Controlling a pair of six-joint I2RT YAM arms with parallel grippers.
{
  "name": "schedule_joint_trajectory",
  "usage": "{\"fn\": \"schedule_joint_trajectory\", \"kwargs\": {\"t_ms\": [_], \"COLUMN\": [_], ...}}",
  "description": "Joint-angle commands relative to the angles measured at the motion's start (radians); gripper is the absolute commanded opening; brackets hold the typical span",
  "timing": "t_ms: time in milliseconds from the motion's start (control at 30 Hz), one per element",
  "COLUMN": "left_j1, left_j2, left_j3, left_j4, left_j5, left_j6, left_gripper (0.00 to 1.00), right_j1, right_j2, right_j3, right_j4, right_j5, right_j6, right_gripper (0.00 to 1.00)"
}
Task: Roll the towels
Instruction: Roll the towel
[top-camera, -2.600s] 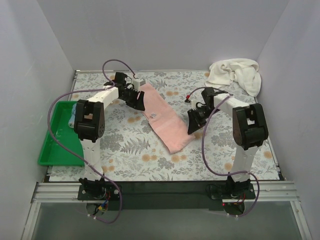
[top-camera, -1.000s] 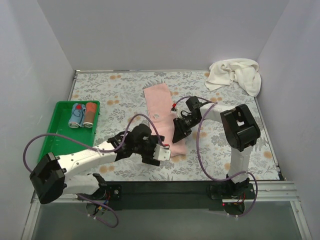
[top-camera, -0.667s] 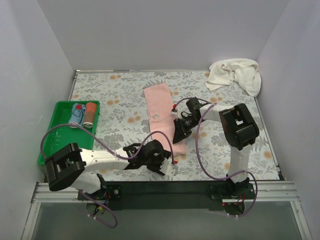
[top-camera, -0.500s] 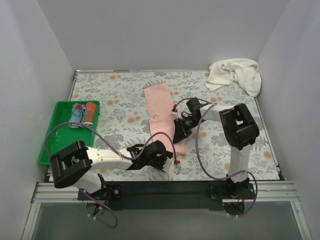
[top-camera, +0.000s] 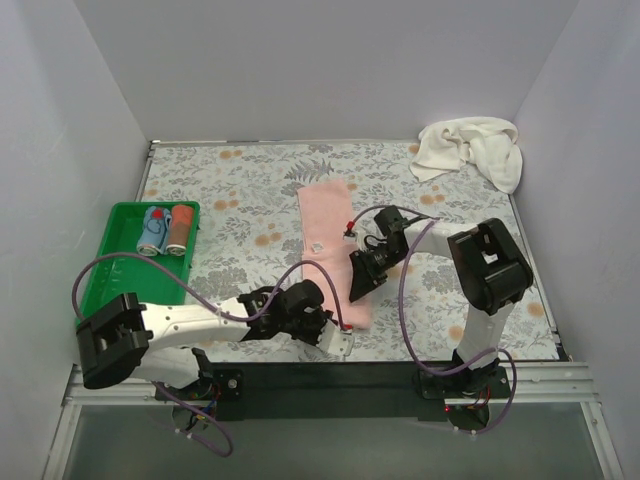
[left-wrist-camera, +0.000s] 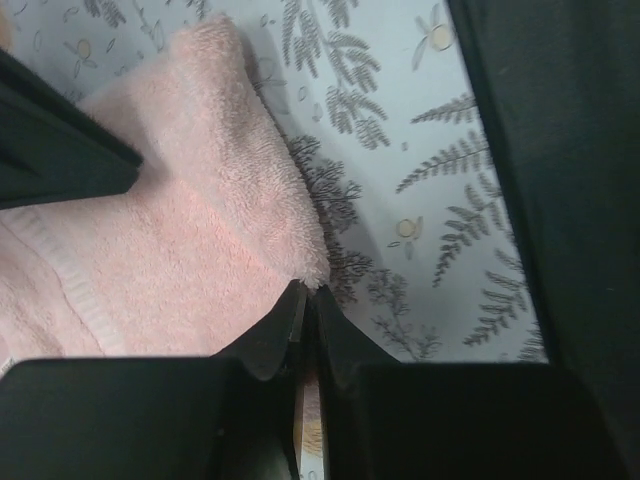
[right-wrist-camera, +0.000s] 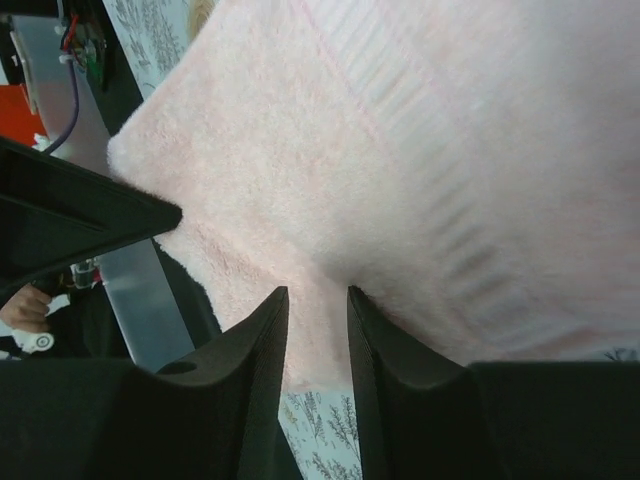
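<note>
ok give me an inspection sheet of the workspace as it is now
surface: table with a floral cover, flat.
job's things: pink towel lying flat mid-table; white towel bunched at the far right corner.
clutter: green tray at the left edge holding two rolled-up towels.
grippers: left gripper has its jaws shut at the pink towel's near corner; right gripper is on the towel's near edge, jaws slightly apart.
cables: purple cable looping along each arm.
surroundings: plain pale walls on three sides.

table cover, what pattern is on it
Pale table cover printed with grey fern leaves and small orange flowers; the top external view shows it best.
</note>
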Motion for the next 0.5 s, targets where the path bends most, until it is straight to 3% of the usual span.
{"fn": "schedule_joint_trajectory", "kwargs": {"t_ms": [0, 267, 467], "left_j1": [-0.007, 0.015, 0.179], "left_j2": [-0.065, -0.070, -0.001], "left_j3": [0.040, 0.146, 0.257], "left_j4": [-0.137, -0.235, -0.266], "left_j5": [0.170, 0.303, 0.404], "left_j6": [-0.068, -0.147, -0.181], "left_gripper": [0.00, 0.00, 0.00], "right_j1": [-0.012, -0.038, -0.021], "right_j2": [-0.080, 0.019, 0.138], "right_j3": [0.087, 0.299, 0.315], "right_j4": [-0.051, -0.054, -0.076], "right_j5": [0.040, 0.109, 0.117], "right_j6": [-0.046, -0.022, -0.048], "right_gripper": [0.32, 0.35, 0.29]}}
